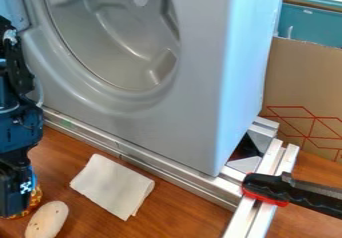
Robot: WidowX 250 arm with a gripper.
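In the camera view, I'm seeing my gripper (15,212) hanging at the left edge, partly covering an orange patterned object (35,198); I can't tell how wide the pincer is standing or whether it is gripping that. A pale oval object (47,220) is lying near it on the wooden table (187,209), left of a folded white cloth (112,186). The grey washer front (197,87) is standing behind metal rails (150,163).

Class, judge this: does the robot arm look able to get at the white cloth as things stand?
Probably yes. The white cloth lies uncovered on the wooden surface, close to the hand. An orange patterned thing peeks out beside the hand, towards the cloth, so lifting over it may be wise.
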